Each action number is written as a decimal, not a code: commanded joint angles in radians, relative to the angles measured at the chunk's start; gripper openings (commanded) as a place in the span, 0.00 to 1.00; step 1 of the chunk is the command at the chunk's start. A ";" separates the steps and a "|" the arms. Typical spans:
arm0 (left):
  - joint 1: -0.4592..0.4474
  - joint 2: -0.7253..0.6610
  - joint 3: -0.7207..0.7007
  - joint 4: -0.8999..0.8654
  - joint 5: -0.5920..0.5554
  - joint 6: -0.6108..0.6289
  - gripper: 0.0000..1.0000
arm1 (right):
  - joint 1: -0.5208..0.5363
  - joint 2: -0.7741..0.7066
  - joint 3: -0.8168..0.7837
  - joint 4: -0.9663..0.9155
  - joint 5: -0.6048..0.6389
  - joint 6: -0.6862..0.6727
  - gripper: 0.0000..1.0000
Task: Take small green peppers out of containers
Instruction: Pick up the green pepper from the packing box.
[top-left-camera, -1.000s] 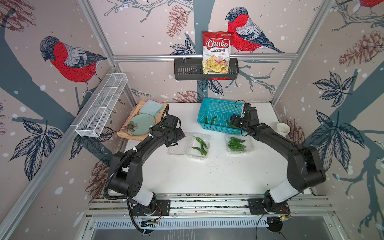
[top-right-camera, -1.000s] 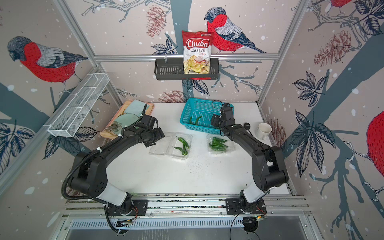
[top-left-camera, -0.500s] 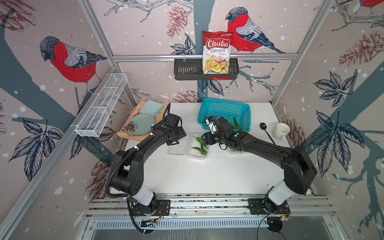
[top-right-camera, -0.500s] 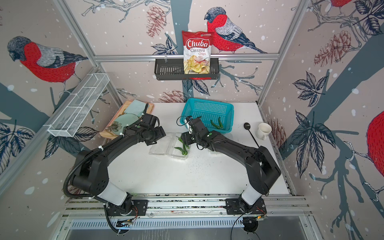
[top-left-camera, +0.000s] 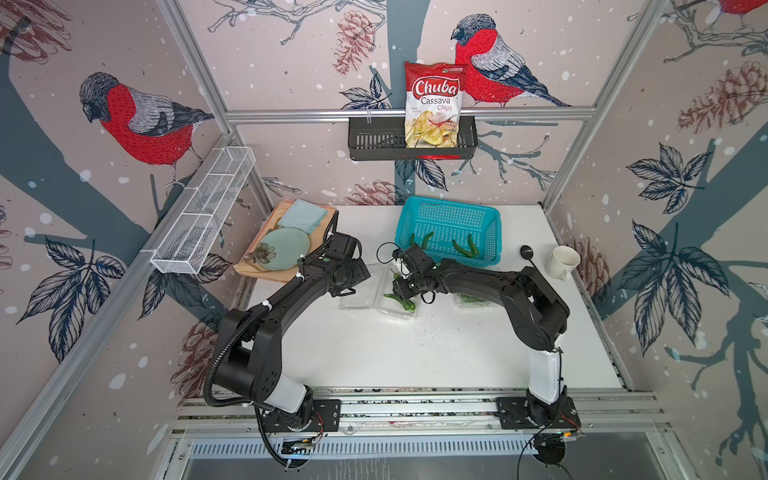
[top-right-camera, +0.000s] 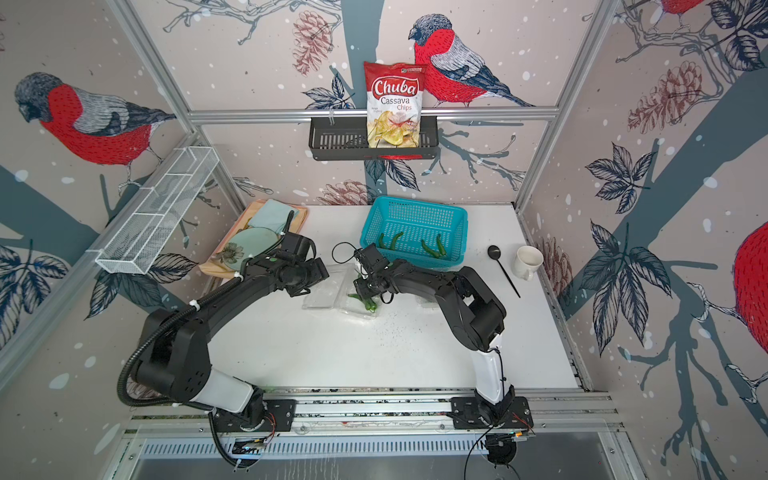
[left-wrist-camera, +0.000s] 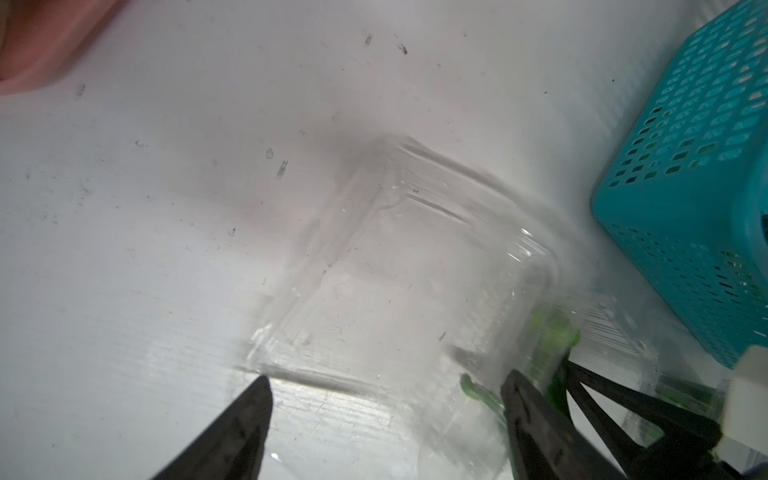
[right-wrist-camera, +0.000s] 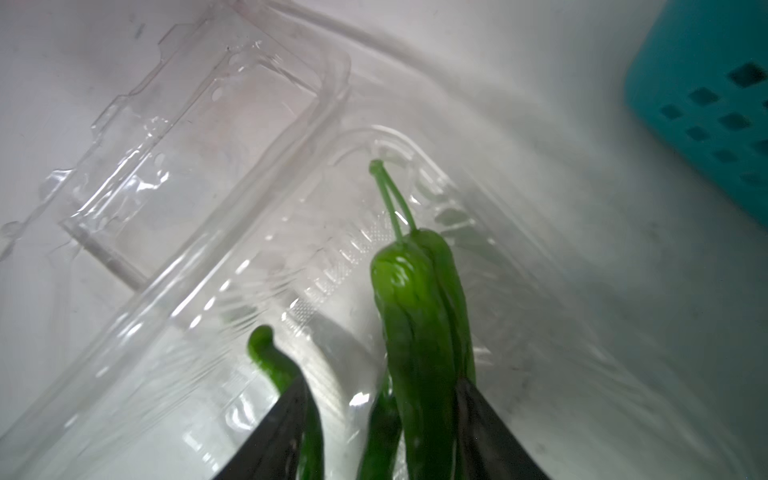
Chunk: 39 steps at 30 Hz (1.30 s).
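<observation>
- The right fingers (right-wrist-camera: 274, 440) have swung away from the turquoise basket (top-left-camera: 453, 204), where they hung a second ago. They now sit low in the open container (top-left-camera: 395, 309) near the middle of the table (top-left-camera: 415, 357).
- They are narrowing but not pressed together. In the right wrist view they straddle a cluster of small green peppers (right-wrist-camera: 415, 299): one finger is against the fattest pepper, the other lies over a curled one, and a gap shows between. No pinch is visible yet.
- My reading is that one drop-off is finished and the next pick is just starting.
- The left fingers (left-wrist-camera: 232, 432) are spread wide, as they were a second ago, over the container's flipped-open lid (left-wrist-camera: 395, 270). They grip nothing that I can see.
- Open container: a few peppers remain, lying on its ribbed floor.
- Second container (top-left-camera: 473, 300): it sits just beside the open one and is mostly hidden under the right arm. A little green shows through, but I cannot count it.
- Basket: four peppers (top-left-camera: 461, 248) lie along its near wall, so part of the job is done. Both containers look to hold more.
</observation>
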 joint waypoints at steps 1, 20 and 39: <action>0.000 -0.006 -0.006 0.000 -0.010 -0.001 0.84 | 0.002 0.023 0.009 -0.025 0.026 -0.010 0.55; 0.000 0.011 -0.008 0.018 -0.003 0.002 0.84 | 0.023 -0.096 0.011 -0.085 -0.025 0.000 0.30; 0.000 0.017 -0.003 0.025 0.001 -0.011 0.84 | -0.073 -0.294 0.094 -0.070 0.033 0.067 0.30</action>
